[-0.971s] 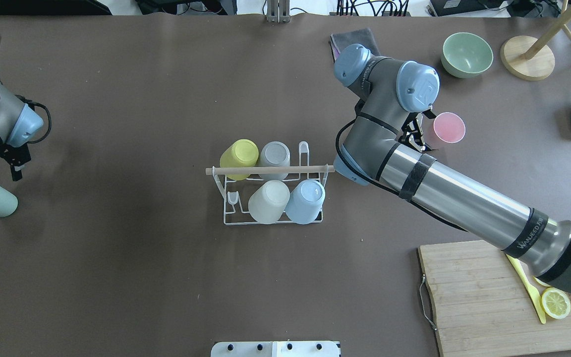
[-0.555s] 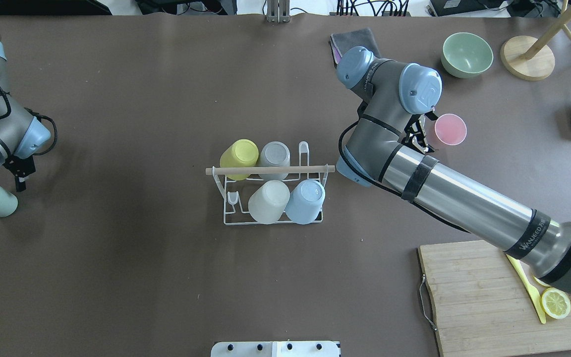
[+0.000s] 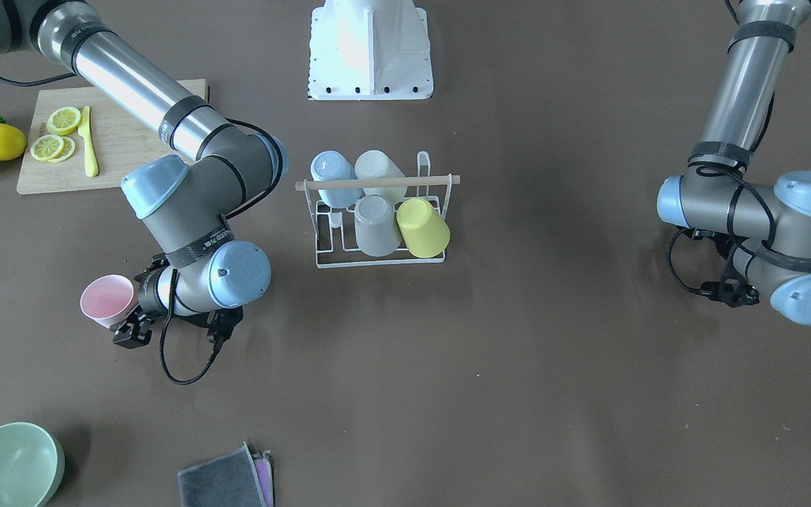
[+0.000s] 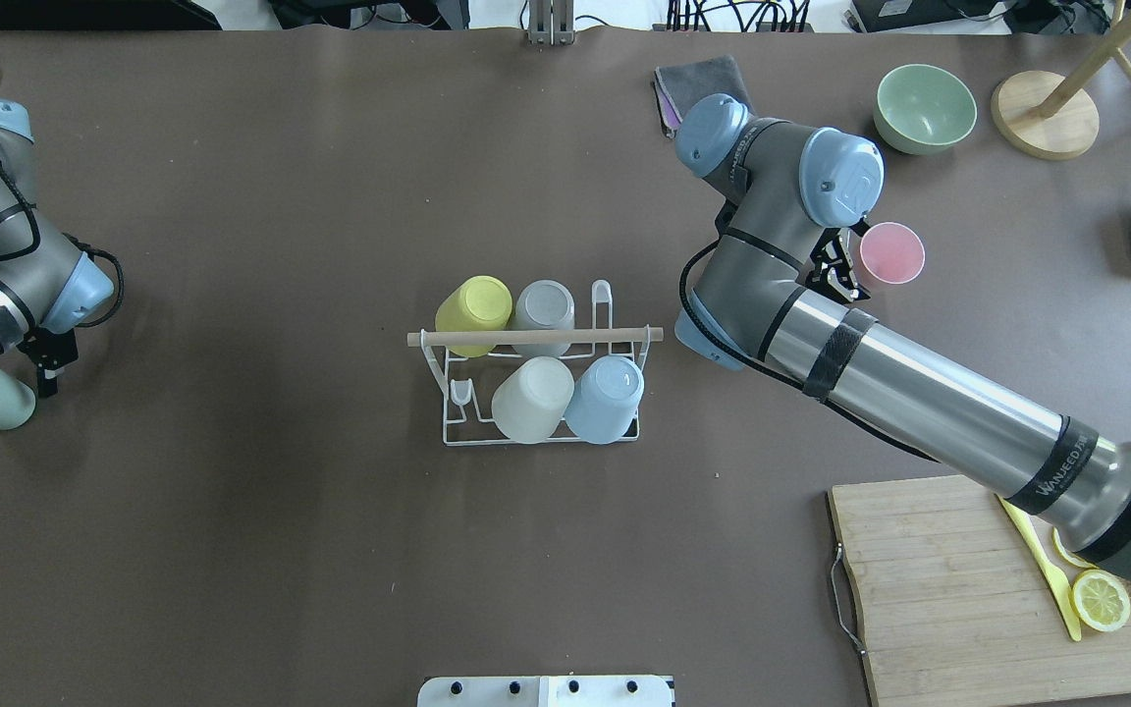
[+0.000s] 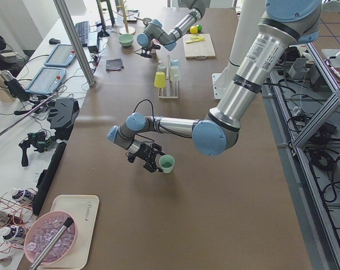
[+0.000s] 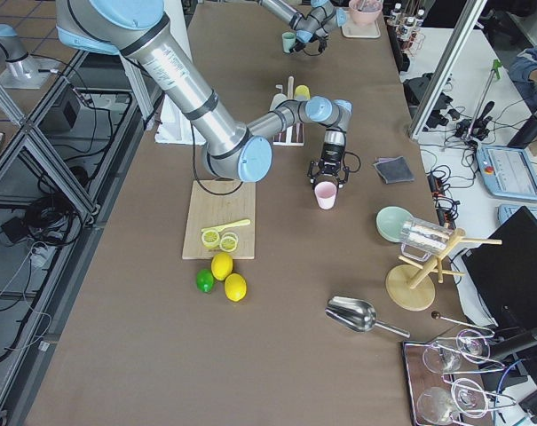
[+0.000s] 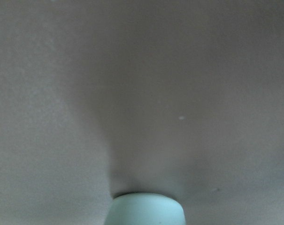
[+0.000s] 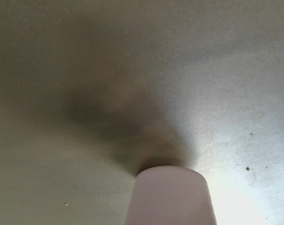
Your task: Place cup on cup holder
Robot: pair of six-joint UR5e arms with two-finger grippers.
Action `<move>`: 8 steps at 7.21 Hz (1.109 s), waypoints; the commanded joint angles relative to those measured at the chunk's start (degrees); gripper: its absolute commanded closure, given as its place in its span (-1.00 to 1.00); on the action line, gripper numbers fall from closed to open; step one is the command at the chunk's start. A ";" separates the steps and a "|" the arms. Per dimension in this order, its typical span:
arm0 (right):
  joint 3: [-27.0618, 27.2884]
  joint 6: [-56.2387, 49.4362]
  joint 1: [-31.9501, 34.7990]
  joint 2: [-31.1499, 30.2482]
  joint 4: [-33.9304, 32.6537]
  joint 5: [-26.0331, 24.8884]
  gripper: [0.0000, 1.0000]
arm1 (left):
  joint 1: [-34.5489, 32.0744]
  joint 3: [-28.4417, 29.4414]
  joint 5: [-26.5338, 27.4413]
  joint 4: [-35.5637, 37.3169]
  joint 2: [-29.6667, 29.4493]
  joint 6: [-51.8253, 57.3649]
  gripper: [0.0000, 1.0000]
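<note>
1. Nearest, at the robot's left end of the table, the left gripper (image 4: pixel 47 373) has slid over the last second towards the mint cup (image 5: pixel 167 163); it began well apart from it and now sits just beside it, and the forearm covers part of the cup from overhead; the cup stands upright on the table, mouth up; the jaws are spread wide, and only the cup's rim shows at the bottom of the wrist view.

2. Mid-table, the cup holder (image 4: pixel 536 337) has not stirred; it carries a yellow cup (image 4: pixel 473 304), a grey cup (image 4: pixel 543 304), a cream cup (image 4: pixel 532 398) and a blue cup (image 4: pixel 605 398), all tipped over their prongs; two free prongs (image 4: pixel 602 295) remain, one at each row.

3. Farthest, the right gripper (image 4: pixel 842 275) has edged a little closer to the pink cup (image 4: pixel 891 252), which stands upright and has barely shifted; the gripper sits right at its side, and it is open, not pinching the wall.

4. My reading: both arms are closing in on loose cups, and neither cup is lifted yet; the placing itself is all to come, and there are just enough free spots for the two.
</note>
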 commanded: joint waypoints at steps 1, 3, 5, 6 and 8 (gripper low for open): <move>0.00 -0.80 0.12 -0.54 1.23 -0.65 -0.83 | 1.21 0.02 0.78 0.09 0.00 0.09 -0.96; 0.00 -1.76 0.12 -1.16 1.76 -0.65 -0.83 | 1.48 0.02 1.75 0.09 -0.08 0.09 -0.96; 0.00 -1.77 -0.06 -1.86 2.38 -1.61 -0.83 | 1.48 0.80 1.76 0.09 -0.08 1.57 -0.96; 0.00 -1.77 -0.15 -2.12 2.38 -1.79 -0.83 | 1.48 0.98 1.76 0.00 -0.08 1.76 -0.96; 0.00 -1.77 -0.41 -2.30 2.38 -1.79 -0.83 | 1.30 0.98 1.76 0.00 -0.08 1.85 -0.97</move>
